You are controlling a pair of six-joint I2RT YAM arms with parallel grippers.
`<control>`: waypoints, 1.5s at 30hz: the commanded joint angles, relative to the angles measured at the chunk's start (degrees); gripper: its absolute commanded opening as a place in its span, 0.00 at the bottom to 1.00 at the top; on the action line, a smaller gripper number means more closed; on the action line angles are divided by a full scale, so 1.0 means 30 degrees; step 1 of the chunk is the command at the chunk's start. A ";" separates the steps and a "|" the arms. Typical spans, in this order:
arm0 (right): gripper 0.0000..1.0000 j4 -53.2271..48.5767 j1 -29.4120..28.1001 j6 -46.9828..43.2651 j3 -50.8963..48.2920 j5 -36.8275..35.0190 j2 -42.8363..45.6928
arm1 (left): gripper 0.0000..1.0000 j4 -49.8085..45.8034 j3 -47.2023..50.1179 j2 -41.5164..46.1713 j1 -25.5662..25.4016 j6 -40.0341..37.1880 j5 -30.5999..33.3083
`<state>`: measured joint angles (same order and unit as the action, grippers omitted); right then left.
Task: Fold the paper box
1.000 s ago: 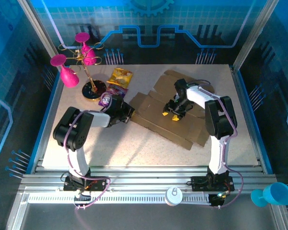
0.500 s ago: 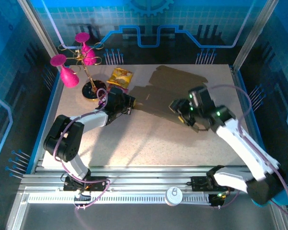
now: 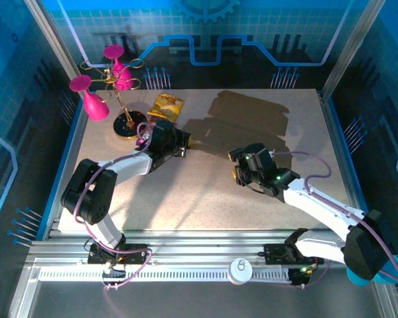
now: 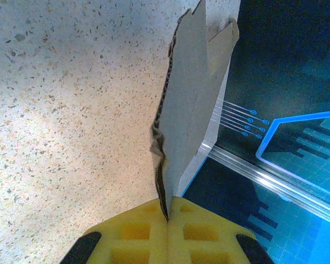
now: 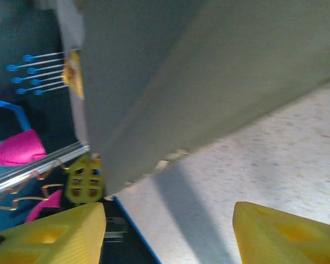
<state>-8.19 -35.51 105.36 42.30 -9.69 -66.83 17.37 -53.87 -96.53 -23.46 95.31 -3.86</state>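
1. box [image 3: 252, 116] lay flat mid-right a second ago. now it's up on edge across the far centre, with the left gripper [image 4: 168, 208] pinching its left edge.
2. right gripper [image 3: 241, 173] has come off it and swung near. it's spread and holds nothing.
3. my read: one grip carries the box and no fold is set yet.
4. room: the near-middle worktop [image 3: 186, 199] is open. the box top sits close to the far rail [image 4: 264, 179]. packet [image 3: 167, 106] and stand [image 3: 127, 123] crowd the left gripper.
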 commanded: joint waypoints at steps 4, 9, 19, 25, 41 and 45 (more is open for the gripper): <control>0.55 0.3238 0.0867 0.0883 -0.0485 -0.0813 -0.1012 | 0.00 0.0116 -0.0215 0.1014 -0.0183 0.0618 0.0259; 0.50 0.3223 0.1120 0.1096 -0.0478 -0.0513 -0.1002 | 0.00 0.0074 0.0109 0.1435 -0.0198 0.1033 0.0430; 0.62 0.2552 -0.1465 0.3167 -0.1772 -0.3706 0.1025 | 0.00 0.0366 0.0303 0.1737 -0.0483 0.2086 0.1077; 0.56 0.6760 -0.0417 0.2792 -0.2584 -0.4584 -0.0547 | 0.00 0.0325 0.0537 0.2050 -0.0849 0.2934 0.1450; 0.00 0.8007 0.1060 0.2376 -0.1734 -0.4363 -0.1570 | 0.00 -0.0404 0.1571 0.3435 -0.1224 0.3504 0.1777; 0.00 0.5559 0.2061 0.0631 -0.0780 -0.3874 -0.0333 | 0.37 -0.0891 0.1405 0.3947 -0.1204 0.3096 0.1070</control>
<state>13.06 -31.94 110.89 36.73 -19.92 -71.09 16.56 -49.67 -87.57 -26.98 105.08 0.86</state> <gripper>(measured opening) 0.060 0.270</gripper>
